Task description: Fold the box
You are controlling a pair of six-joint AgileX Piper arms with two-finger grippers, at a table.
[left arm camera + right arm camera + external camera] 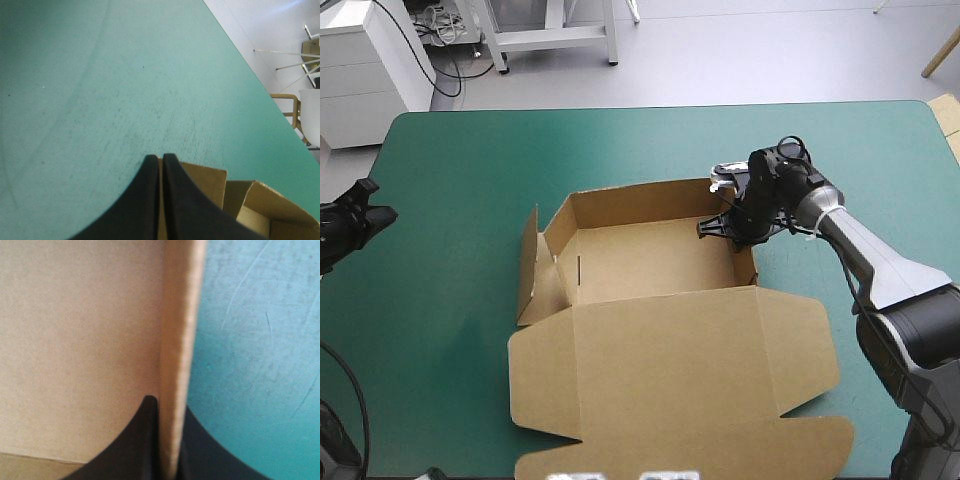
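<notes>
The brown box (660, 350) lies mid-table as an open tray with its lid flat toward the front edge. Its back wall and right wall stand up, and the left wall flap (528, 265) leans outward. My right gripper (732, 232) is at the tray's right wall, shut on it. In the right wrist view the wall's edge (180, 340) runs between the black fingers (150, 440) of the right gripper (168, 405). My left gripper (370, 215) hangs at the table's left edge, well apart from the box. It (160, 157) is shut on nothing, with the box (250, 205) showing beyond it.
Bare teal-green cover (450, 180) surrounds the box, widest at the left and along the far side. The flat lid reaches almost to the table's front edge. A pale object (948, 112) sits just off the table's far right corner.
</notes>
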